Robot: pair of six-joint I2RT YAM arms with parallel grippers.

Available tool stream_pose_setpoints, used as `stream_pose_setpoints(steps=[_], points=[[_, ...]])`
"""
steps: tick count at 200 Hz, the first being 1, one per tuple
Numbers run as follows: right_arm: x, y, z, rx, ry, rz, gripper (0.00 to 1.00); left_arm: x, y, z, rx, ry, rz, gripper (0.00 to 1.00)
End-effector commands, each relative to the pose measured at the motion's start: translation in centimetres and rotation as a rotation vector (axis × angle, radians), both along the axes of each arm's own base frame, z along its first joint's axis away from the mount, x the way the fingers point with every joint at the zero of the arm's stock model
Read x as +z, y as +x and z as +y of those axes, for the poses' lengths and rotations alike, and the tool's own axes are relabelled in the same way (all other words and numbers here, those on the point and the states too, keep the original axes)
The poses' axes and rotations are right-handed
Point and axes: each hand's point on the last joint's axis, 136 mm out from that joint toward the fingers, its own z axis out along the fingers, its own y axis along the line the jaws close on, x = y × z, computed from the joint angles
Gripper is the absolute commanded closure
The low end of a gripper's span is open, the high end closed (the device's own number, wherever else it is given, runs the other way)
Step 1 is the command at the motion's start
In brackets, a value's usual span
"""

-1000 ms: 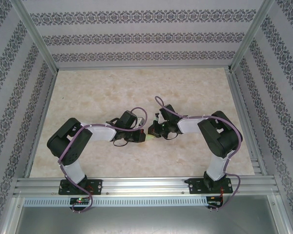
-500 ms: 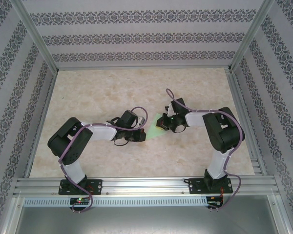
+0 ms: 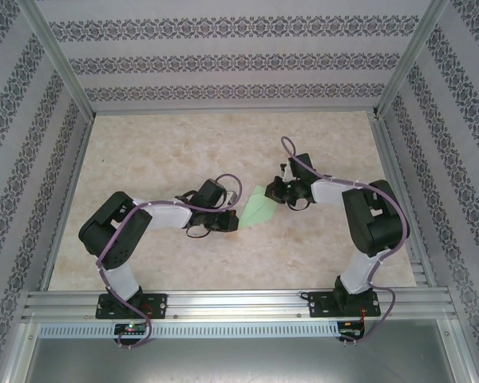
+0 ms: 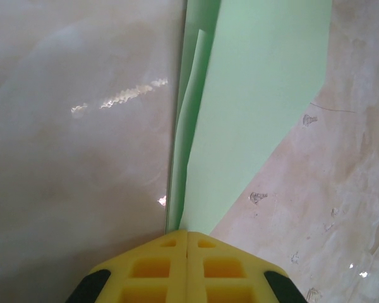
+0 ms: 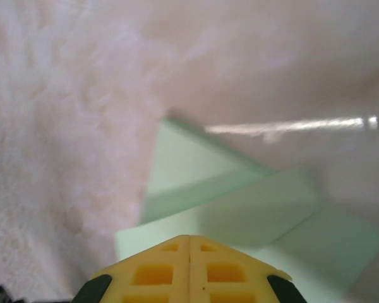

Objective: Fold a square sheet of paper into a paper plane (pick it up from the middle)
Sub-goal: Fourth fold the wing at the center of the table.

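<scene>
The paper plane (image 3: 258,209), a pale green kite shape folded from the sheet, lies at mid-table between my two grippers, its point toward the lower left. My left gripper (image 3: 234,221) is shut on that pointed end. In the left wrist view the green paper (image 4: 259,107) runs straight out from the seam of the shut yellow fingertips (image 4: 187,235), with a folded layer along its left edge. My right gripper (image 3: 276,194) is shut at the plane's wide upper-right end. In the right wrist view its tips (image 5: 189,238) hang over layered green flaps (image 5: 196,170); I cannot tell whether they touch.
The marble-patterned table (image 3: 168,144) is boxed in by patterned walls (image 3: 223,60) with aluminium posts at the corners. A metal rail (image 3: 239,302) along the near edge carries both arm bases. Bare tabletop lies behind and to the left of the grippers.
The right gripper has slid up and to the right, away from the left gripper, uncovering the green paper between them. The left arm has stayed put.
</scene>
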Motion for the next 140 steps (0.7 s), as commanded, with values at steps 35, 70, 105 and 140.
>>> stream_pose_setpoints(steps=[35,70,105,140], points=[[-1.2,-5.0,6.2,0.132,-0.009,0.021,1.00,-3.9,-2.8,3.2,-0.001,0.164,0.130,1.00],[-3.0,-5.5,6.8,0.159,-0.041,0.061,1.00,-4.0,-2.8,3.3,0.003,0.167,0.133,1.00],[-4.2,-3.4,2.9,0.086,-0.113,0.064,1.00,-4.2,-3.2,3.6,0.003,0.175,0.142,1.00],[-4.6,0.6,-2.5,-0.058,-0.115,0.062,1.00,-4.5,-3.4,3.7,0.000,0.173,0.147,1.00]])
